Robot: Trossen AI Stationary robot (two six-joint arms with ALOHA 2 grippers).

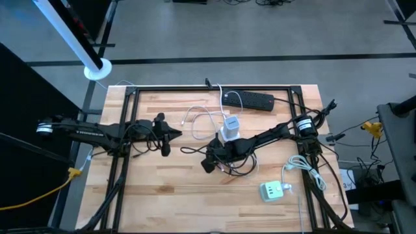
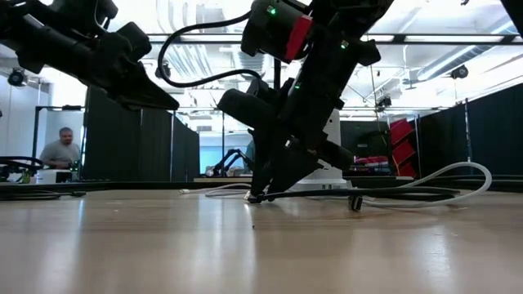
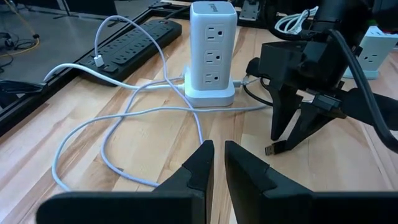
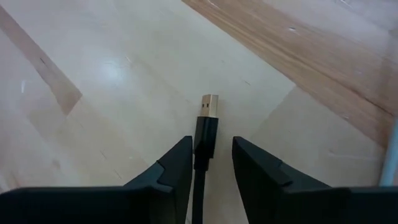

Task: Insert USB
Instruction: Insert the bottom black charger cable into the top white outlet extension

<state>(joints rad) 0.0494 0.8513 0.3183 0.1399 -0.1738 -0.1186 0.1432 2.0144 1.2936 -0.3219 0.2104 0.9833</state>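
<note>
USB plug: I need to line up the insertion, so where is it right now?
The USB plug sits between the right gripper fingers, low over the table's middle, just short of the white power tower.

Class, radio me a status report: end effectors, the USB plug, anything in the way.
Left end effector shut, idle left of centre. Right end effector down at table, straddling black USB plug. White power tower beside it; white cable looped nearby.

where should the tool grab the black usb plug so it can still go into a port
Grip the USB plug on its black plastic body, just behind the metal tip, pinching its two side faces and coming from the cable end. The body is narrow and straight, and the metal tip must stay bare to enter a port on the white power tower. The right tool already straddles that body; whether it pinches it is unclear.
</note>
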